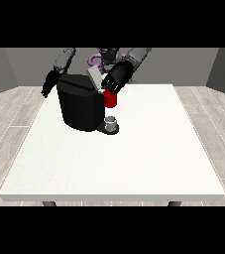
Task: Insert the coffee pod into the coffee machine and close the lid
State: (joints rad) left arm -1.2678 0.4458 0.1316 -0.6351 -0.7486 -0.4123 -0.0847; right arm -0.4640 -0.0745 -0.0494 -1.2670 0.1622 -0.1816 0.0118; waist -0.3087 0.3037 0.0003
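Room: grey walls, pale plank floor [5, 124]. Surface [134, 158]: large, white, on dark legs.

Coffee machine [82, 106]: black, rounded body, standing on the far part of the surface in front of the robot; its pale lid [94, 77] stands tilted up at the top. A red thing at the machine [110, 99] sits just below the hand at the view's right, at the machine's front edge. A small grey thing [112, 121] stands on the machine's dark base, below the red thing and further below that hand; whether it is the pod cannot be told.

Hand at the view's right [116, 79]: black, reaching down over the machine's top beside the lid, fingers curled towards the red thing; whether they hold anything cannot be told.

Hand at the view's left [49, 83]: black, hanging beside the machine's far side, fingers pointing down, grasping nothing, apart from lid and red thing.
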